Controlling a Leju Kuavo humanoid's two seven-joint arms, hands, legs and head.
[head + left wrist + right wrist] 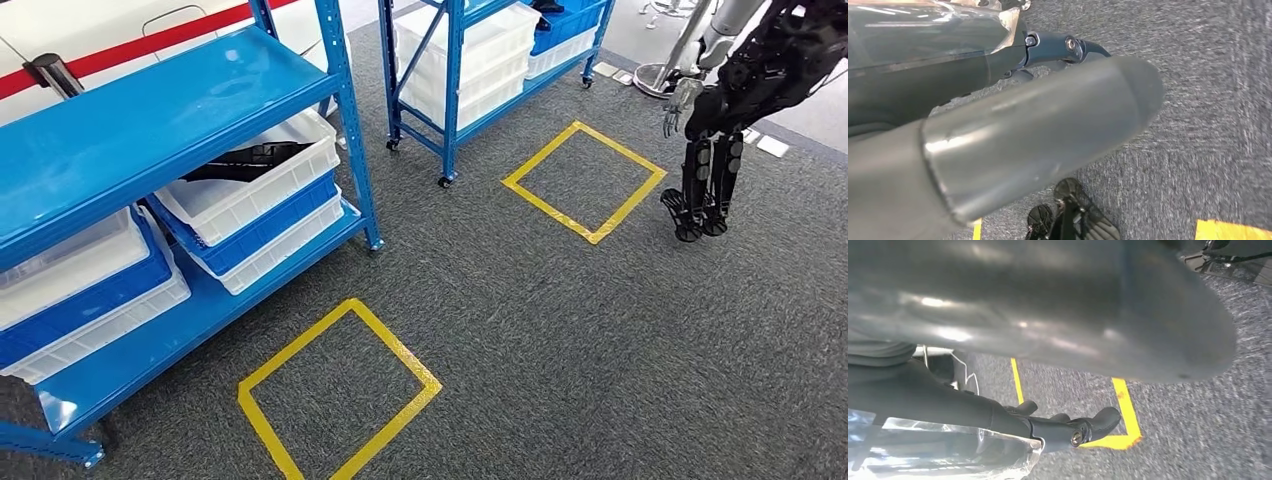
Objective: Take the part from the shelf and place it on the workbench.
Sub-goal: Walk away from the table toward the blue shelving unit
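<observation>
Closest to the lens in the left wrist view is the left hand (pixel 1023 135). Its thick grey thumb lies across the frame and its dark fingers (pixel 1068 47) reach out straight beyond it. They are parted from the thumb and hold nothing. The right hand (pixel 1048 315) looks much the same in its own wrist view: the fingers (pixel 1088 425) are loosely bent and apart from the thumb, with nothing in them. Both hands hang over grey carpet (pixel 1208 125), and yellow floor tape (pixel 1123 405) lies beyond the right hand.

Farther out, the head view looks down on a blue shelf (pixel 150 120) to the robot's left. On its bottom level sits a white bin (pixel 300 175), and inside it lies the part (pixel 248 158), a long, flat black piece slanting across the bin.

It looks rigid and thin, probably moulded, so likely light but awkward because of its length. Its dark surface seems smooth and may slip. A grip near the middle of its long edge, or one hand towards each end, should keep it level.

The head view gives the shelf, bin and part, a yellow taped square (pixel 396 342) on the floor in front, and another robot (pixel 720 110) standing well off to the right. The wrist views add how the fingers lie.
</observation>
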